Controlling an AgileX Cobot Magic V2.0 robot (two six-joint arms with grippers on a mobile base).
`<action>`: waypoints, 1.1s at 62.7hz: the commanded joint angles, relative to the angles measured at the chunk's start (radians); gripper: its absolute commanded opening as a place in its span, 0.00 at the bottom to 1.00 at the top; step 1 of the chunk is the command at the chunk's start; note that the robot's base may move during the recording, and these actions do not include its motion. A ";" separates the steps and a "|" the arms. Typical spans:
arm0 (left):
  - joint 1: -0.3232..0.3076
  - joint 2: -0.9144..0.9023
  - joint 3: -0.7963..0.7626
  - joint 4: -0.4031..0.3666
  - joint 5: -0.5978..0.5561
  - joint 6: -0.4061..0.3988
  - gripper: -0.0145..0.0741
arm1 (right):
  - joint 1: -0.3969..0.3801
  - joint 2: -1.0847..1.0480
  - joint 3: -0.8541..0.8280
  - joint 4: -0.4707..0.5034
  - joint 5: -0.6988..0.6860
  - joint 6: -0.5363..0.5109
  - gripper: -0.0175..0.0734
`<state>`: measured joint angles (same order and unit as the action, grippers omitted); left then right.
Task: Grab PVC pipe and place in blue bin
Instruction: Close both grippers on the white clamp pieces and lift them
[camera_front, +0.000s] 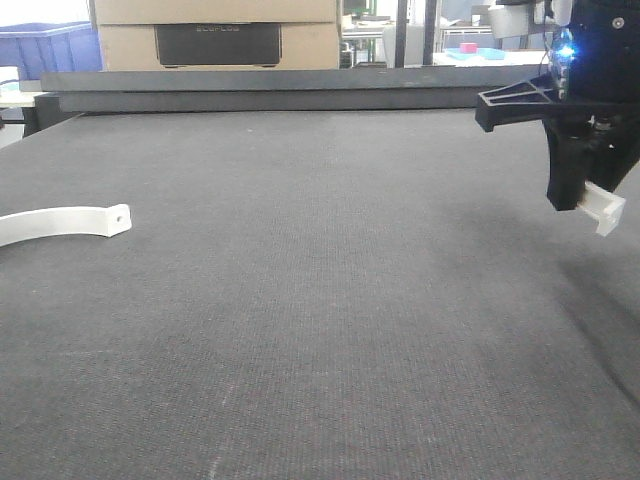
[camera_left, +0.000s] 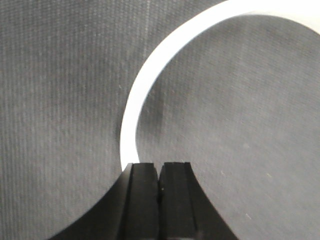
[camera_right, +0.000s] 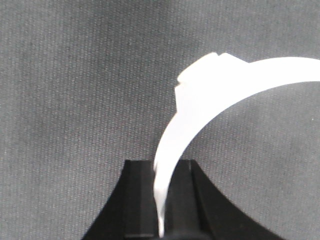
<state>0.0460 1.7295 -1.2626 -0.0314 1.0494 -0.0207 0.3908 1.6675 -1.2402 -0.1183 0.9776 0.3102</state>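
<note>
- Gripping pipe (camera_front: 605, 212) w/ R claw (camera_front: 575, 200): jaws clamped on the thin band, tabbed end poking out just past the tips, lifted clear of mat (camera_front: 320, 300).
- Per R wrist cam: band rising edge-on out of R claw, then curving off to its right; long axis at the pinch approx. in line w/ the jaws.
- L claw (camera_left: 159, 170) pressed together, nothing seen between jaws.
- Flat arc (camera_front: 60, 222) w/ holed end lying on mat, well left of R claw; in L wrist cam, starting right at L tips. Touching or not: can't tell.
- Past the grab, by the look of it; placing not yet done.
- Blue crate (camera_front: 45, 50) far back-left of R claw, beyond mat. Prob. the bin, not certain.
- Carry w/ R arm, since holding; prob. a long sweep left and back, minding the overhanging curve at the crate rim.
</note>
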 joint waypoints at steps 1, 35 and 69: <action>0.002 0.002 -0.006 0.018 -0.024 0.002 0.08 | 0.000 -0.012 -0.004 -0.019 -0.010 0.003 0.02; 0.002 0.002 0.095 0.042 -0.128 0.002 0.52 | 0.000 -0.012 -0.004 -0.019 -0.030 0.003 0.02; 0.002 0.002 0.103 0.042 -0.146 -0.009 0.52 | 0.000 -0.012 -0.004 -0.019 -0.026 0.003 0.02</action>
<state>0.0460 1.7360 -1.1643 0.0093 0.9019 -0.0230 0.3908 1.6671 -1.2402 -0.1183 0.9546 0.3122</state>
